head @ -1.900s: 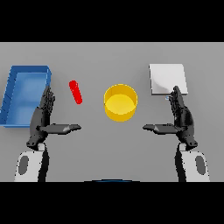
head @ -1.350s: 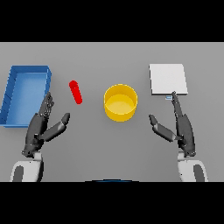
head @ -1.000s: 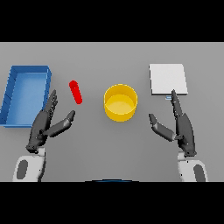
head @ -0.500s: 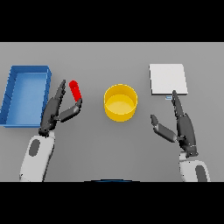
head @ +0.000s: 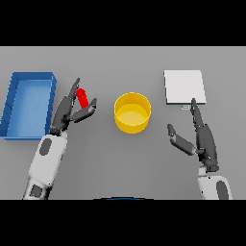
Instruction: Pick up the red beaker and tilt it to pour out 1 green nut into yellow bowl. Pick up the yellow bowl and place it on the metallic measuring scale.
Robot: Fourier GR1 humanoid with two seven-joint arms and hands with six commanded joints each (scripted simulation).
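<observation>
The red beaker is a small red cylinder standing left of the yellow bowl, which sits at the table's middle. My left hand is right at the beaker, fingers straight along its left side and thumb stretched out below it, open and not closed round it. The metallic measuring scale is a flat pale square at the back right. My right hand is open, fingers pointing up toward the scale's near edge and thumb out to the left. No green nut is visible.
A blue rectangular bin stands at the far left, just beside my left hand.
My left hand has moved forward and right from the near left until its fingers flank the red beaker. The right hand stayed low at the right, shifting only slightly.
</observation>
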